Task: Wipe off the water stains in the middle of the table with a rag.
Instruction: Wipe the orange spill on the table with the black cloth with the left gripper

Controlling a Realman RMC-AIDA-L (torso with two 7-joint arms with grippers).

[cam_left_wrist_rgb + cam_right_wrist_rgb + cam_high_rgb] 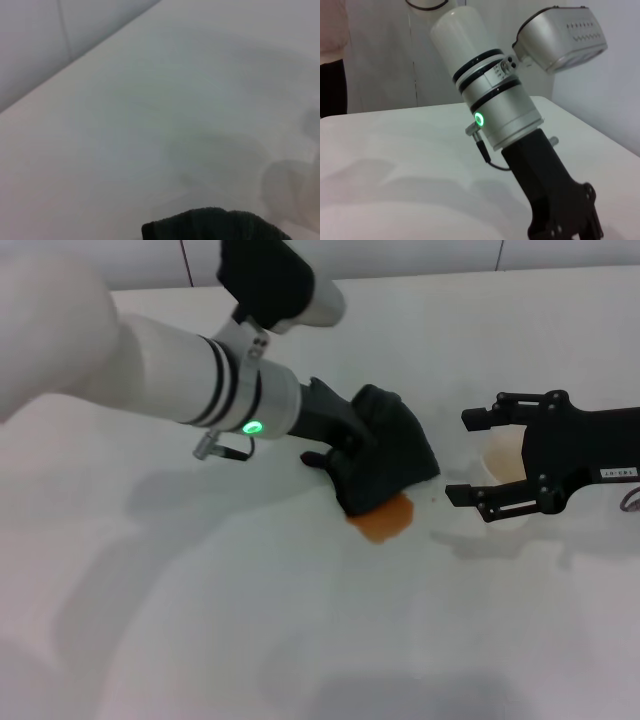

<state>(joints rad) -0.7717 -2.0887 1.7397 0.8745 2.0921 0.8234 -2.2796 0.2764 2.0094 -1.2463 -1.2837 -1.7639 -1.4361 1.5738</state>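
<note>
The left gripper (352, 440) presses the dark rag (390, 455), gripped in its fingers, onto the white table (200, 620), overlapping the orange water stains (383, 519), while the right gripper (470, 457) hovers nearby, spread wide.

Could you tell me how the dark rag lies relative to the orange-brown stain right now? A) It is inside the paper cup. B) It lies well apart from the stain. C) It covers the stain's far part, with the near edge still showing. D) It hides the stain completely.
C: in the head view the rag, held by the left gripper, overlaps the water stains, whose near lobed edge still shows on the table.
</note>
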